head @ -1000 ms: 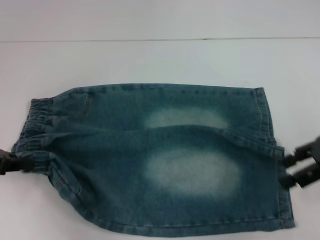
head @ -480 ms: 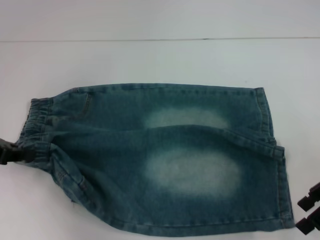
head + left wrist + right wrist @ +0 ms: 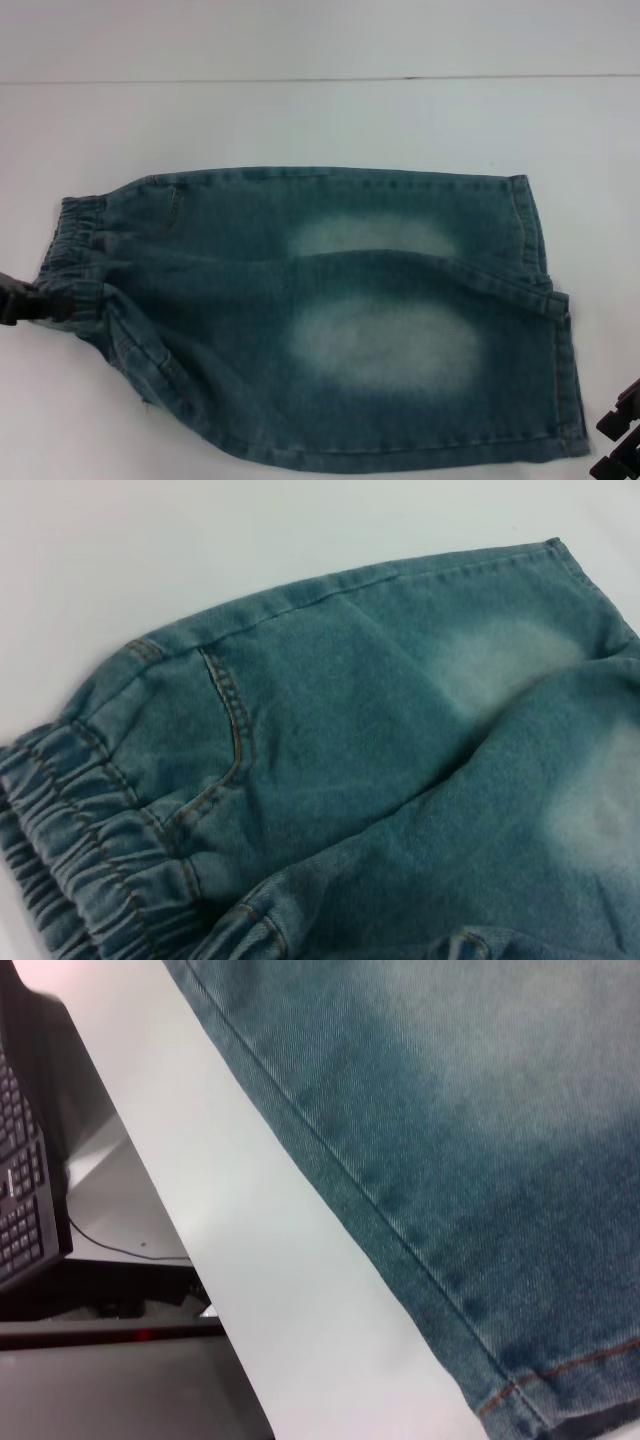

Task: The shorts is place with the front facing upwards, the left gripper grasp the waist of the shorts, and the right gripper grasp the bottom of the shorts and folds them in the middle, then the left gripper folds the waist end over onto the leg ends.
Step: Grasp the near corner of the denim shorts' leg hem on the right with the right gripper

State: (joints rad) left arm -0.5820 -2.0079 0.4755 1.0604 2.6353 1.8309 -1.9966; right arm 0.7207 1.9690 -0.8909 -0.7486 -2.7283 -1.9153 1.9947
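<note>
the left gripper (image 3: pixel 22 303) sits at the far left of the head view, low on the white table (image 3: pixel 300 120), with its dark fingers closed on the gathered elastic waistband (image 3: pixel 72 262) of the denim shorts (image 3: pixel 340 320). the cloth bunches into a small knot right where the jaws pinch it, and the waistband runs up and away from that point. in the left wrist view the ruched waistband (image 3: pixel 70 850) lies closest to the camera, with a stitched pocket seam (image 3: pixel 232 730) just past it and the faded leg panels further out.

the shorts lie flat across the middle of the table, folded lengthwise so one leg lies over the other, two pale washed patches showing, waist toward the left gripper and leg hems (image 3: pixel 545 290) toward the right.

the right gripper (image 3: pixel 622 442) is at the lower right corner, just beside the hem corner but apart from it, holding nothing; its jaws are parted. the right wrist view shows the shorts' side seam (image 3: pixel 380 1200), the table edge, and a keyboard (image 3: pixel 22 1180) beyond.
</note>
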